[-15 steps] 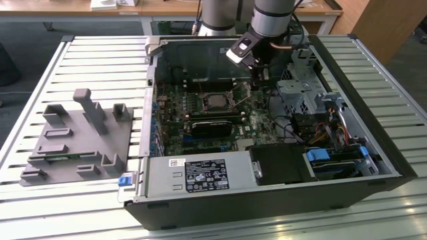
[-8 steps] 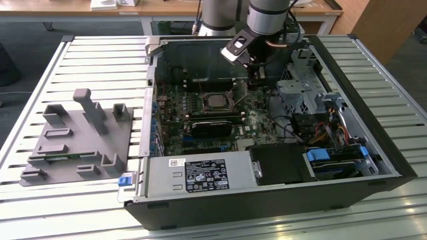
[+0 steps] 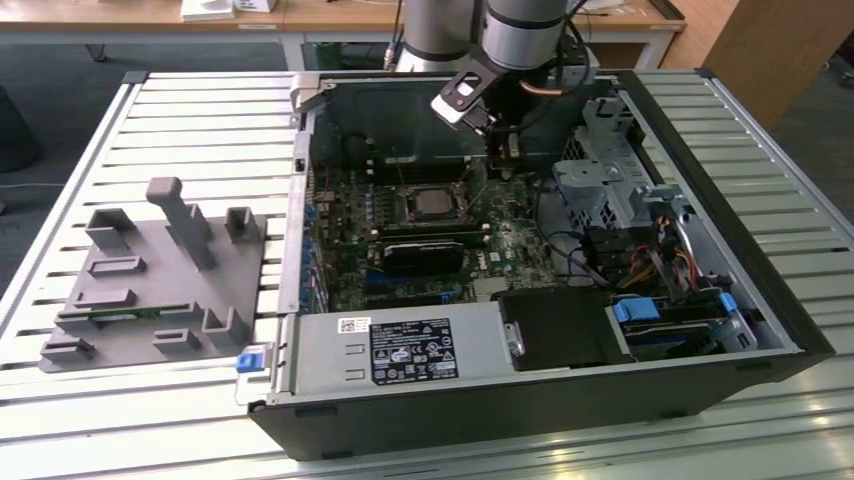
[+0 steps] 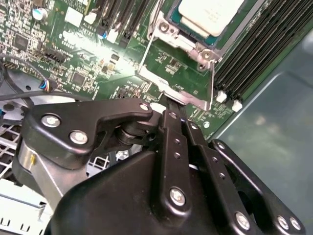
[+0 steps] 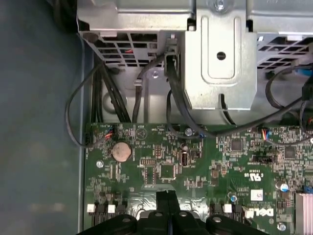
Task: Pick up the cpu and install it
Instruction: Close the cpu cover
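The cpu (image 3: 433, 203) lies flat in the motherboard's socket inside the open computer case, its silvery top (image 4: 210, 12) ringed by the metal retention frame (image 4: 168, 88). My gripper (image 3: 498, 168) hangs low over the board just to the exterior view's right of the socket. In both wrist views its two black fingers are pressed together with nothing between them, and in the second the tips (image 4: 172, 111) sit at the edge of the retention frame. In the first wrist view the shut tips (image 5: 168, 196) point at the green board (image 5: 195, 161).
A grey fixture tray (image 3: 147, 280) with upright pegs sits on the slatted table at the exterior view's left. Inside the case are a power supply (image 3: 400, 350), a metal drive cage (image 5: 220, 54), loose black cables (image 5: 173, 98) and memory slots (image 4: 254, 54).
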